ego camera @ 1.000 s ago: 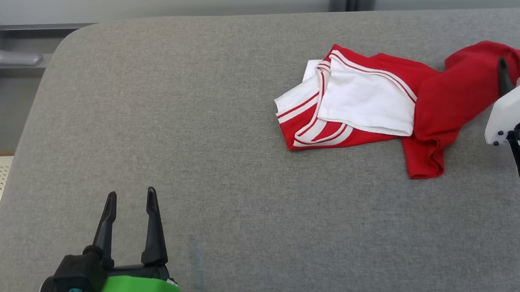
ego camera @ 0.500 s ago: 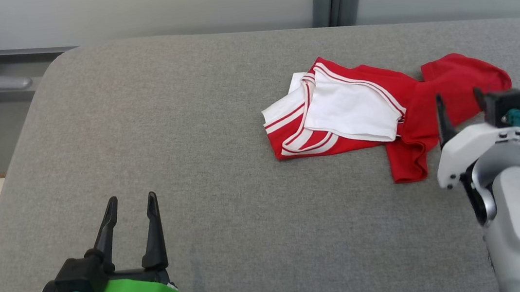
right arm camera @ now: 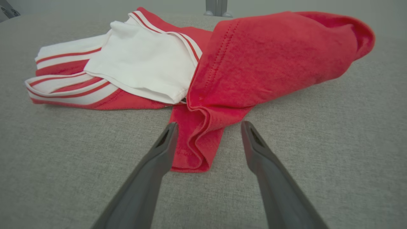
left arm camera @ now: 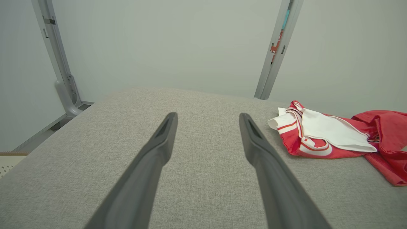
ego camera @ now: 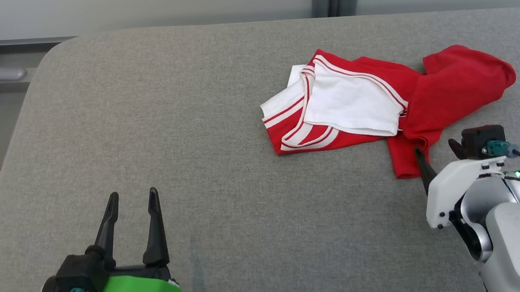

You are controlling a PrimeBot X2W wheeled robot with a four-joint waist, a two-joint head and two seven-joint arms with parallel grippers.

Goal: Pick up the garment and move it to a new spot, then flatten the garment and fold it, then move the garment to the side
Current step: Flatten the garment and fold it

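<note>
We find garment (ego camera: pixel 382 102) bunched on cushion (ego camera: pixel 189 124), right side. Right tool (ego camera: pixel 435 147) spread wide, empty, red hem (right arm camera: pixel 194 152) just ahead. Left tool (ego camera: pixel 132 196) likewise wide, empty, well apart. Flattening seems due: we pinch one hem layer, draw outward low.
</note>
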